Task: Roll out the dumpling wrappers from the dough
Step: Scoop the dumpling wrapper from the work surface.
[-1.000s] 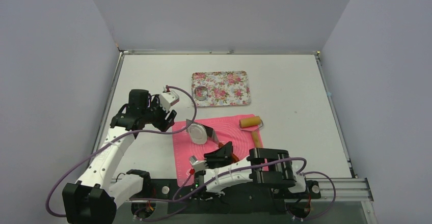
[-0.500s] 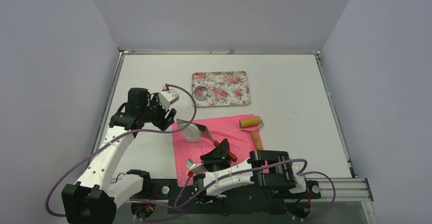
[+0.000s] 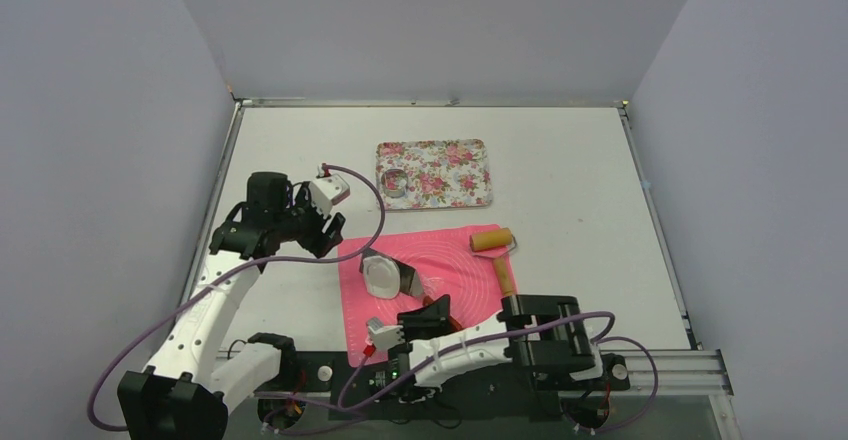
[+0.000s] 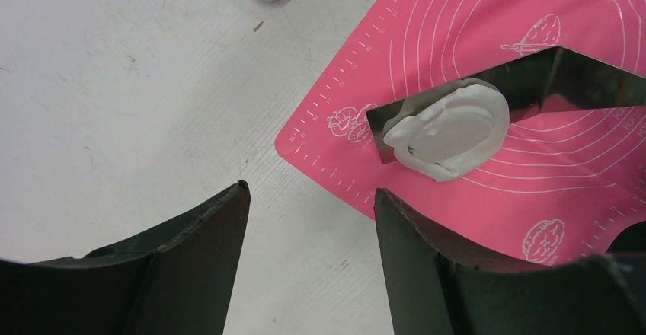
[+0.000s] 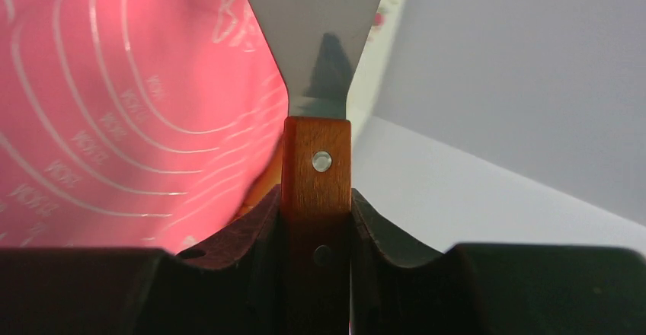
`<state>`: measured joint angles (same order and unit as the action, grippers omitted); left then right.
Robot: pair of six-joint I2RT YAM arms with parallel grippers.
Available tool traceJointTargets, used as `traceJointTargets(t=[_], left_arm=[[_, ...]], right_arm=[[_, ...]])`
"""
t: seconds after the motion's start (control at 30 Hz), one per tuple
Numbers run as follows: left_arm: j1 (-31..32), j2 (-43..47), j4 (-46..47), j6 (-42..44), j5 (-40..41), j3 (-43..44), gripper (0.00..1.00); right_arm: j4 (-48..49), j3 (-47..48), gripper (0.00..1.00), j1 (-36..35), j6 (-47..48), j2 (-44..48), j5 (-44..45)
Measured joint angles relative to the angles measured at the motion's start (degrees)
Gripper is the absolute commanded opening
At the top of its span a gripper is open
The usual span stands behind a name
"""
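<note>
Over the left part of the pink silicone baking mat [image 4: 495,198], a flat, roundish white disc of dough [image 4: 453,129] lies on the blade of a metal scraper [image 4: 579,84], one edge curling past the blade's end. The right gripper [image 5: 316,198] has its fingers [image 5: 381,228] clamped on the scraper's wooden handle [image 5: 316,175]. The left gripper [image 4: 308,198] holds its fingers [image 4: 190,259] apart and empty above the white worktop [image 4: 114,84], just beside the mat's corner.
</note>
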<state>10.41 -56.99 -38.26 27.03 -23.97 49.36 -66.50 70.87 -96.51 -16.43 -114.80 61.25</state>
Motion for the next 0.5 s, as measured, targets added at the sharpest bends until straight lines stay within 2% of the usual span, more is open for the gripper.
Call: traceJointTargets(t=[0.13,0.27,0.4,0.5], left_arm=[[-0.02,0.09,-0.37,-0.33,-0.57,0.96,0.59],[-0.02,0.09,-0.66,-0.44,-0.57,1.73,0.59],[0.00,-0.46,-1.16,-0.39,-0.55,2.56,0.59],[-0.02,-0.81,-1.38,-0.39,-0.55,2.82,0.59]], right_arm=[[6.67,-2.16,0.00,3.23,1.25,9.68,-14.10],[15.41,-5.49,0.00,11.82,0.90,22.86,-41.16],[21.57,-9.01,0.00,21.73,-2.69,25.07,-63.91],[24.61,-13.97,0.00,26.56,-5.51,24.39,-74.64]])
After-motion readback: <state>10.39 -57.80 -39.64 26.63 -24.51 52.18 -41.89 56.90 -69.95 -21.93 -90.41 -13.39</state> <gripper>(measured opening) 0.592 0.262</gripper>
